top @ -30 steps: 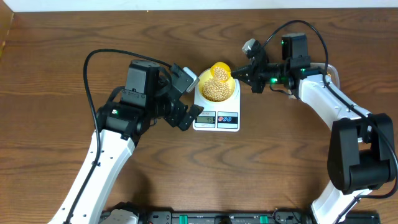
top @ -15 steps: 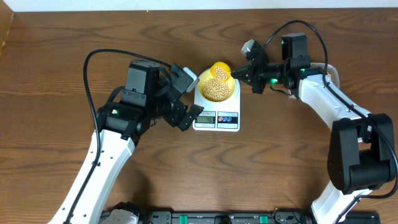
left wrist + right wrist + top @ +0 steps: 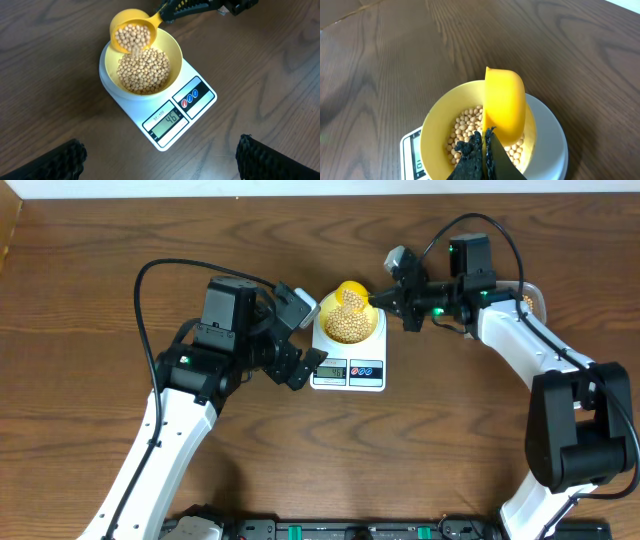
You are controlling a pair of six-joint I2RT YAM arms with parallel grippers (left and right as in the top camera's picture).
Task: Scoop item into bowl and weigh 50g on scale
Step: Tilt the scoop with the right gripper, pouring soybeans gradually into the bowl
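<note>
Overhead, bowl (image 3: pixel 325 312) sits just beyond right gripper (image 3: pixel 376 300) (clamped on scoop (image 3: pixel 350 290)).

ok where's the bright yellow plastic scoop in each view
overhead: bright yellow plastic scoop top centre, left of the right gripper.
left wrist: upper left of centre, mouth facing the camera.
right wrist: centre, back side showing.
shared landmark: small round pale-yellow bowl of tan beans beneath it.
</note>
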